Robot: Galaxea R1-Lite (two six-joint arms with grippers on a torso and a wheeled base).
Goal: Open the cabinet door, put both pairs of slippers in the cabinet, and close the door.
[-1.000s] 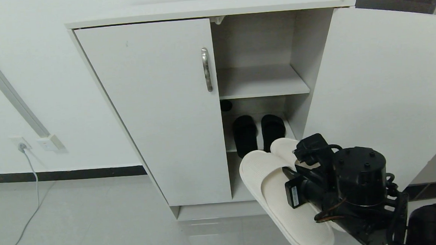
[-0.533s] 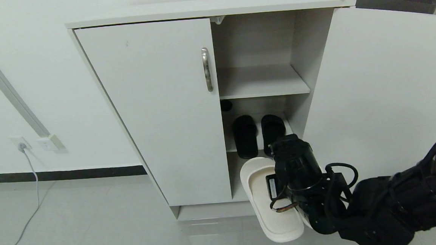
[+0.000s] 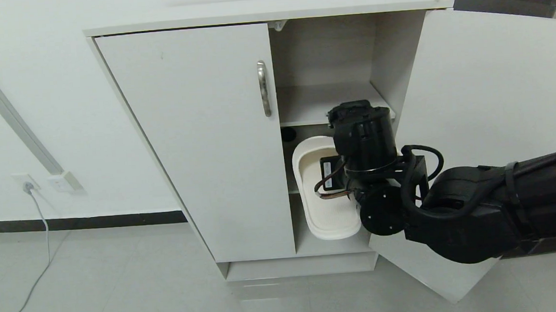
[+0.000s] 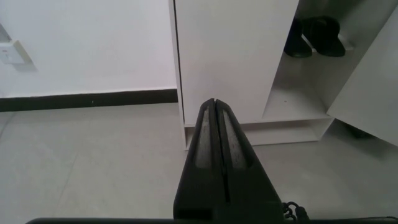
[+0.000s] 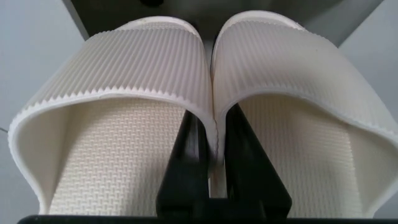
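Note:
The white cabinet (image 3: 269, 13) has its left door (image 3: 200, 141) closed and its right door (image 3: 488, 114) swung open. My right gripper (image 5: 214, 158) is shut on the touching inner edges of a pair of white ribbed slippers (image 5: 143, 74). In the head view, the white slippers (image 3: 322, 206) hang toes-first in the opening at the middle shelf, with my right wrist (image 3: 364, 141) in front of them. A pair of black slippers (image 4: 317, 34) lies on that middle shelf. My left gripper (image 4: 214, 109) is shut on nothing, low over the floor before the cabinet.
The upper shelf (image 3: 323, 102) is bare. A metal handle (image 3: 264, 88) sits on the closed left door. A wall socket with a grey cable (image 3: 28, 186) is at the far left. Open tiled floor (image 3: 122, 291) lies in front.
My right arm has risen and pushed forward, carrying the white slippers from low in front of the cabinet up into the middle-shelf opening, where they now cover the black pair.

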